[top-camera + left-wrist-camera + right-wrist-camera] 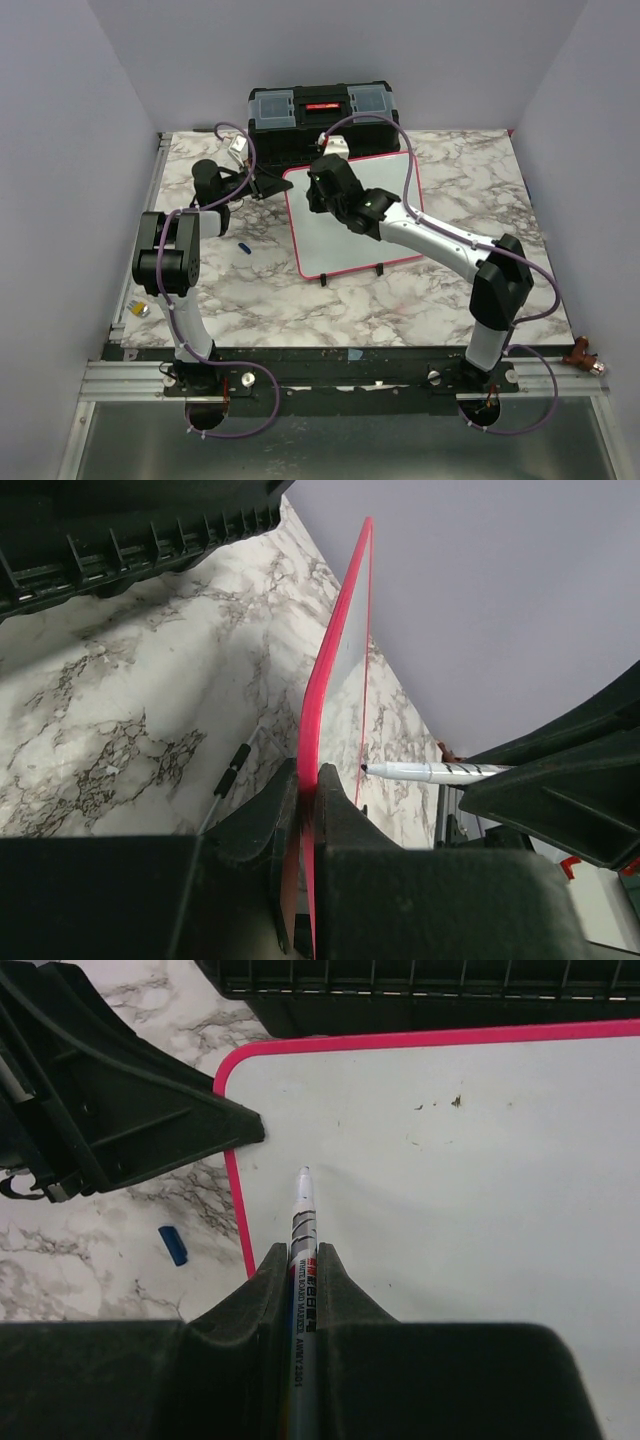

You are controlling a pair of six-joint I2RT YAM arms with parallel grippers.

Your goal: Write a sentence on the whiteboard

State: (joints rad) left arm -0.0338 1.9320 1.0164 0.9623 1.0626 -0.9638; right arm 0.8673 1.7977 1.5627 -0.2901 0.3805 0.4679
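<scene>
Pink-framed, the whiteboard (370,225) stands on the marble table (430,300) before a black toolbox (320,110) in our top view; the left gripper (278,186) meets its left edge, the right gripper (318,190) hangs over its upper left, and a blue cap (243,247) lies nearby. From the left wrist we see those jaws pinched on the frame, board edge-on. From the right wrist, jaws clamp a marker (301,1250) lettered "WHITE BOARD MARKER"; its tip sits near the board's top-left corner, contact unclear.
</scene>
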